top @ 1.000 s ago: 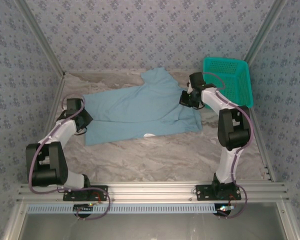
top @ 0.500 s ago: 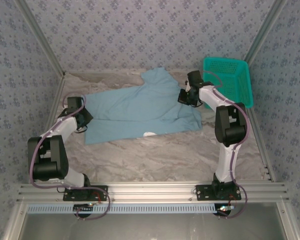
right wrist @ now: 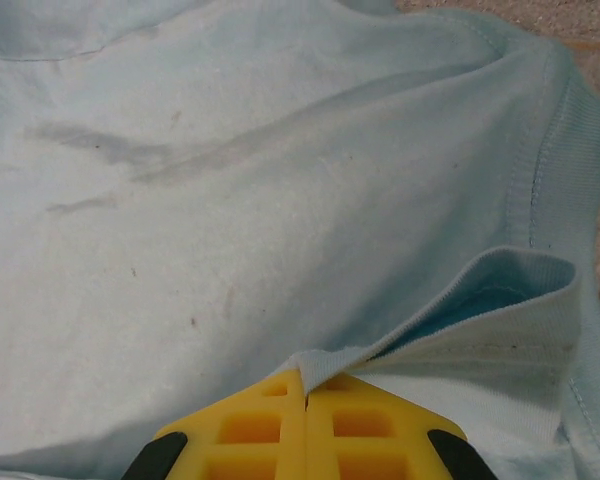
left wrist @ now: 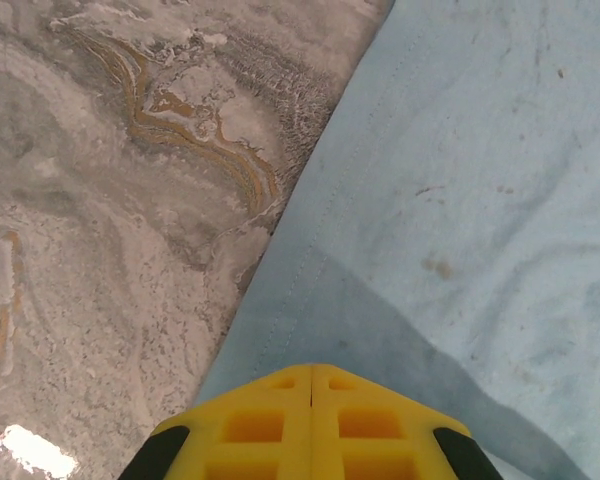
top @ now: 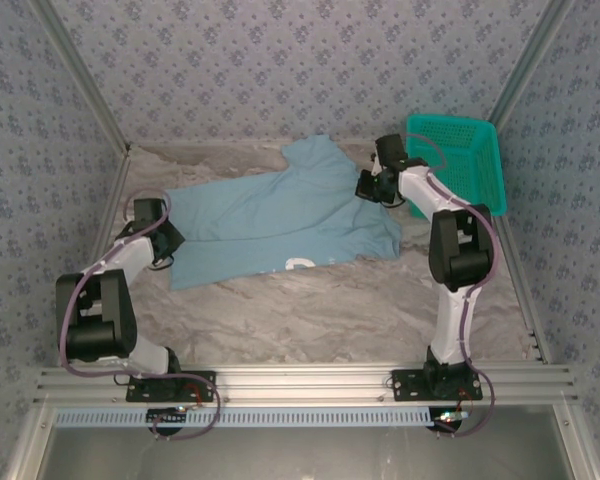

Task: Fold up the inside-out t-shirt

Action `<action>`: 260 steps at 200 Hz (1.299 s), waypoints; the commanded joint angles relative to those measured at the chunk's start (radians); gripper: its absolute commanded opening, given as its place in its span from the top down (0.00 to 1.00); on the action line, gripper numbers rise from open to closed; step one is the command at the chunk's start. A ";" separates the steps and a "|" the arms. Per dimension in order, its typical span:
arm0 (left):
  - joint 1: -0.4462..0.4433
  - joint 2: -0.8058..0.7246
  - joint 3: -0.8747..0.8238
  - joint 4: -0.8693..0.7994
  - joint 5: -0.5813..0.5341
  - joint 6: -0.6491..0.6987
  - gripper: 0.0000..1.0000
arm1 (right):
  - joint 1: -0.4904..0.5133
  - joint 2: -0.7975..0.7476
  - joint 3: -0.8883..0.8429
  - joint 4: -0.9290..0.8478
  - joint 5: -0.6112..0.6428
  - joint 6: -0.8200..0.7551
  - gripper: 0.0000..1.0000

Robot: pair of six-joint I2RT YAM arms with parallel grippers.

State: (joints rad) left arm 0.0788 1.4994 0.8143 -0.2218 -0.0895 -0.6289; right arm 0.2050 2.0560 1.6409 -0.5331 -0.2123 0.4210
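Observation:
The inside-out t-shirt [top: 280,215], light blue, lies spread across the far half of the table, with a whitish print at its near edge. My left gripper [top: 165,240] sits at its left edge. In the left wrist view that gripper [left wrist: 311,368] is shut, and the stitched edge of the t-shirt [left wrist: 460,180] runs in under its tips. My right gripper [top: 368,190] is at the shirt's right end. Its yellow jaws [right wrist: 305,378] are shut on a raised ribbed fold of the t-shirt [right wrist: 230,200]. A crease runs through the cloth between the two grippers.
A teal mesh basket [top: 460,150] stands at the back right, just beyond my right arm. The marble-patterned table [top: 310,310] lies bare in front of the shirt. Patterned walls close in the left, back and right sides.
My right gripper has drawn the shirt's right end a little toward the back. The near edge and print have slid back with it. The left gripper has barely moved.

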 commanded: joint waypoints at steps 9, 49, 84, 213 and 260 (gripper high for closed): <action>0.005 0.034 0.006 0.037 0.014 -0.002 1.00 | -0.004 0.068 0.058 0.006 0.018 0.009 0.96; 0.004 0.086 0.026 0.050 0.011 -0.005 1.00 | 0.002 0.140 0.153 -0.048 -0.017 -0.025 0.74; 0.008 0.085 0.058 0.029 -0.060 0.023 0.85 | -0.011 0.031 0.119 -0.108 0.011 -0.109 0.64; -0.133 -0.154 0.026 0.004 0.012 -0.008 0.36 | 0.056 -0.020 -0.185 0.068 -0.120 -0.077 0.57; -0.139 -0.138 0.028 0.002 0.023 -0.001 0.36 | 0.059 0.040 -0.168 0.074 -0.130 -0.071 0.65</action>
State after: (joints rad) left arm -0.0593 1.3506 0.8501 -0.2092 -0.0814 -0.6327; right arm 0.2619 2.0697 1.4391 -0.4690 -0.3210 0.3347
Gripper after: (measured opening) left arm 0.639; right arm 0.388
